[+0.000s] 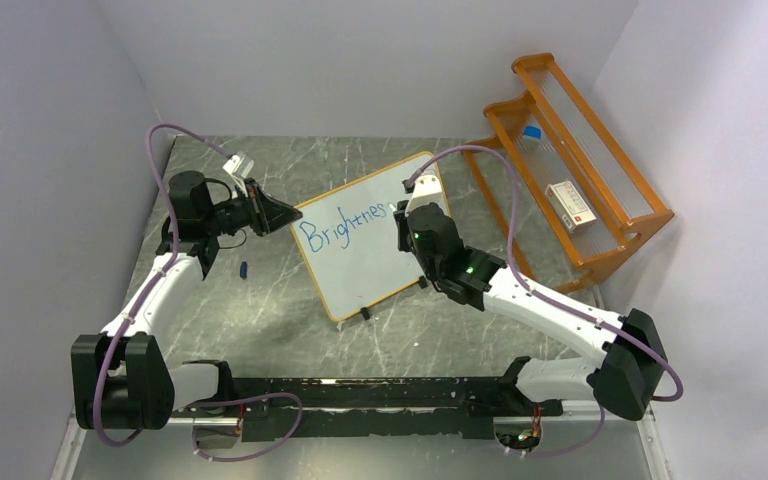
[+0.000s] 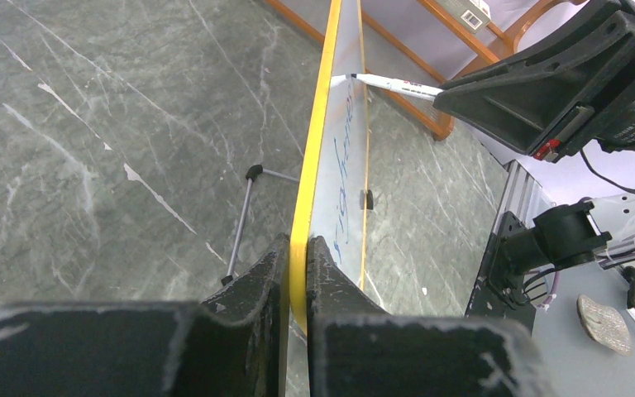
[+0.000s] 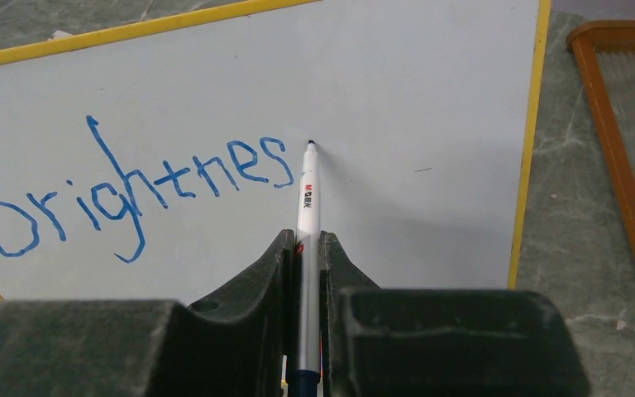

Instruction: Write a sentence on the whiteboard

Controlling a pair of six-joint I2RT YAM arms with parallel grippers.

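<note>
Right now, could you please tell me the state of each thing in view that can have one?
whiteboard: propped upright, one edge clamped.
sentence: unfinished, reads "Brightnes".
marker: uncapped, tip at the board just after the last s.
left gripper: shut on the whiteboard's edge.
right gripper: shut on the marker.
rack: standing beside the board, a box on it.

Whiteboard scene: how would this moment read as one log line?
left claw: clamps whiteboard | right claw: holds marker | lettering: "Brightnes" | tip: beside final s
</note>
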